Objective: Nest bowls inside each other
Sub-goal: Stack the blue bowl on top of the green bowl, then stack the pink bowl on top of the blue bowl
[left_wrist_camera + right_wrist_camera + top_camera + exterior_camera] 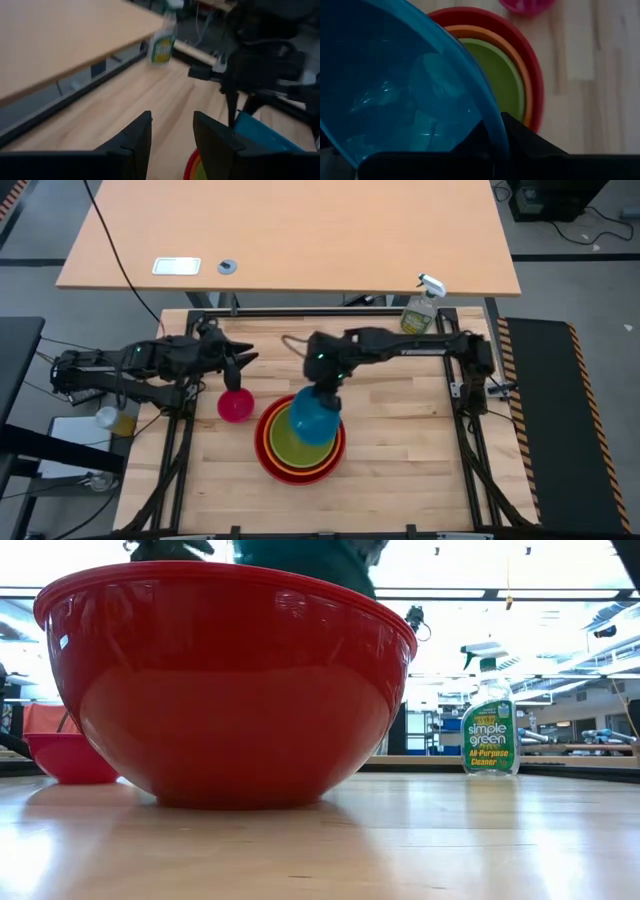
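The red bowl (268,448) stands on the table with the orange bowl (522,80) and the green bowl (282,442) nested in it. My right gripper (322,388) is shut on the blue bowl (313,418), which hangs over that stack. The small magenta-pink bowl (236,406) rests on its base on the table just left of the stack. Beyond the magenta bowl, toward the far left, my left gripper (243,360) is open and has nothing in it. My right gripper holds the blue bowl by its rim (496,131), the wall pinched with one finger on each side. The fingers slant down from the table's far side. The bowl hangs tilted below them, lifted clear above the green bowl.
A green spray bottle (421,308) stands at the table's far right corner. A second, lighter table (290,230) lies beyond the far edge. Bare wood lies right of the stack and along the near edge.
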{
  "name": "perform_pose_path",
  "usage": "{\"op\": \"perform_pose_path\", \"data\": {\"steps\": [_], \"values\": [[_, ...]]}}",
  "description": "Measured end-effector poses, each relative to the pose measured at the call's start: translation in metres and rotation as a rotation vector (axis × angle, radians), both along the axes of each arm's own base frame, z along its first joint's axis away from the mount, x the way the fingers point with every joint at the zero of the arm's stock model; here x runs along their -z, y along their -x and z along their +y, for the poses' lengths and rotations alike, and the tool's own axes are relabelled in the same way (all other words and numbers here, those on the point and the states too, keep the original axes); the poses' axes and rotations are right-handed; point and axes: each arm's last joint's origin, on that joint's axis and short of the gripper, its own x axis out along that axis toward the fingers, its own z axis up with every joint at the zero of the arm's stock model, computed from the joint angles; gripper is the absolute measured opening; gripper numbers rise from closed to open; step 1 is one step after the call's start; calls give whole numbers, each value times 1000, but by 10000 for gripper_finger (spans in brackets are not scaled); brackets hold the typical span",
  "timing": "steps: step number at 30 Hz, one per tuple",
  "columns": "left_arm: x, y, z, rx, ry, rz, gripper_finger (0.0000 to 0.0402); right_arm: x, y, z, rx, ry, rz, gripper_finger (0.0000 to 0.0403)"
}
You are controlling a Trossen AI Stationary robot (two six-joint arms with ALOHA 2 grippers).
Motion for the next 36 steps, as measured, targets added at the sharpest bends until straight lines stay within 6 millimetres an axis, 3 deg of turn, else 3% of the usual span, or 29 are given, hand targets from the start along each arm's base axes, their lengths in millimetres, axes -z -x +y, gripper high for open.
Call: {"op": "perform_pose_path", "data": {"steps": [8, 13, 17, 22, 29, 36], "values": [[15, 7, -2, 61, 89, 149, 148, 39, -37, 15, -83, 20, 54, 38], [23, 11, -3, 76, 117, 243, 148, 51, -41, 17, -108, 16, 87, 93], [33, 17, -4, 60, 160, 357, 148, 38, -36, 13, -93, 9, 58, 145], [42, 14, -5, 59, 193, 469, 148, 14, -26, -1, -21, 17, 11, 179], [70, -12, -3, 114, 278, 747, 148, -11, -4, -24, 69, 40, 19, 183], [104, -43, 21, 179, 366, 985, 148, -19, 18, -49, 96, 135, 43, 182]]}}
